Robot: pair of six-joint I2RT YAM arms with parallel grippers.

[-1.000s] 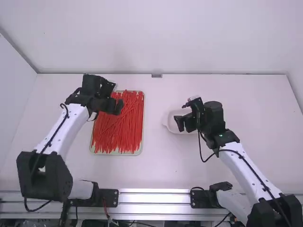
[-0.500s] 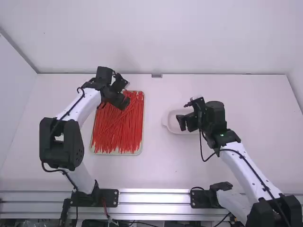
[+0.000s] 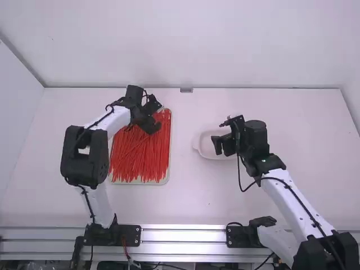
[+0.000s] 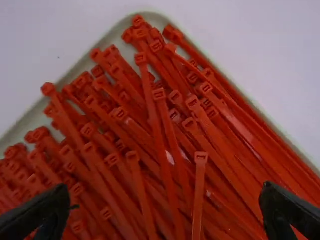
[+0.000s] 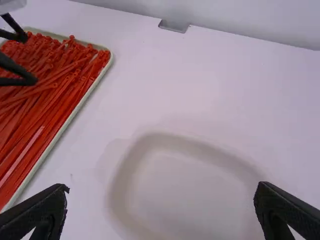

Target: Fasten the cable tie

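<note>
A white table (image 3: pixel 292 112) runs back to a plain white wall. A pale tray (image 3: pixel 140 183) heaped with red cable ties (image 3: pixel 140 152) lies toward 9 o'clock of its middle, and a shallow white dish (image 3: pixel 201 142) sits at the tray's 3 o'clock. A second ago the left gripper (image 3: pixel 151 115) hung by the tray's 11 o'clock corner. Now it is across at the 1 o'clock corner and closer over the heap, which I judge to be lining up to pick a single tie. Its fingers are spread wide and hold nothing. In the left wrist view the ties' square heads lie just beyond the fingertips, at their 12 o'clock. The right gripper (image 3: pixel 222 143) is unmoved above the dish, also spread and empty. No tie is lifted yet
</note>
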